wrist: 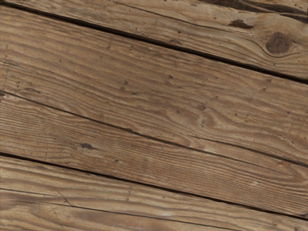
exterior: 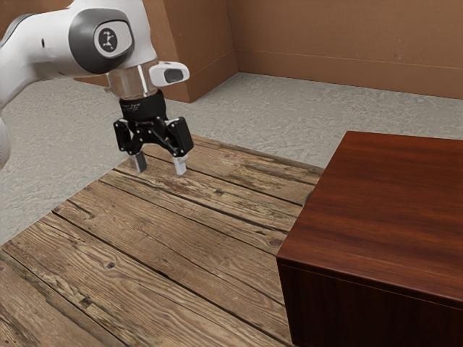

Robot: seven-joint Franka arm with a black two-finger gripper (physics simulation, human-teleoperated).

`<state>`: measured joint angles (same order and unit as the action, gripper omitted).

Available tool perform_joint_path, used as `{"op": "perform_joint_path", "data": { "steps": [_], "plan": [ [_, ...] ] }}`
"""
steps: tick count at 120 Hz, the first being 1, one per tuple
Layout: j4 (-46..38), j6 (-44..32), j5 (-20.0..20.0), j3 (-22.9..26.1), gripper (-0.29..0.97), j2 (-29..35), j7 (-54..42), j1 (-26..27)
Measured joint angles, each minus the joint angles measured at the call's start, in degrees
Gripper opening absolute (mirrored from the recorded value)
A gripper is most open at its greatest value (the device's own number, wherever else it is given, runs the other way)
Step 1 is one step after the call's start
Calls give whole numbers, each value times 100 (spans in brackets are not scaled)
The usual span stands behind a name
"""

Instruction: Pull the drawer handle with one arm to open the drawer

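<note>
A dark red-brown wooden cabinet stands at the exterior view's right, on the plank table. Its top and a dark front face show; I cannot make out a drawer handle on it. My gripper hangs above the far left part of the table, well apart from the cabinet, pointing down. Its two fingers stand open with nothing between them. Under my hand the wrist view holds bare wooden planks.
The table is made of rough wooden planks with dark gaps. Beyond its far edge lies a grey speckled floor, then brown walls. The planks between my gripper and the cabinet are bare.
</note>
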<state>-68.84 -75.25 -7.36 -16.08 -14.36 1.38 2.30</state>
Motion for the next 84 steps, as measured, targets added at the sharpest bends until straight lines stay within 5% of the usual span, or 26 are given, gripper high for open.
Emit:
{"op": "perform_joint_path", "data": {
  "steps": [45,58,84],
  "plan": [
    [34,-47,-98,-46,68,25,-114,-40],
    [542,-19,-93,-20,68,504,-128,28],
    [698,-289,-117,630,68,832,86,421]
  ]
}}
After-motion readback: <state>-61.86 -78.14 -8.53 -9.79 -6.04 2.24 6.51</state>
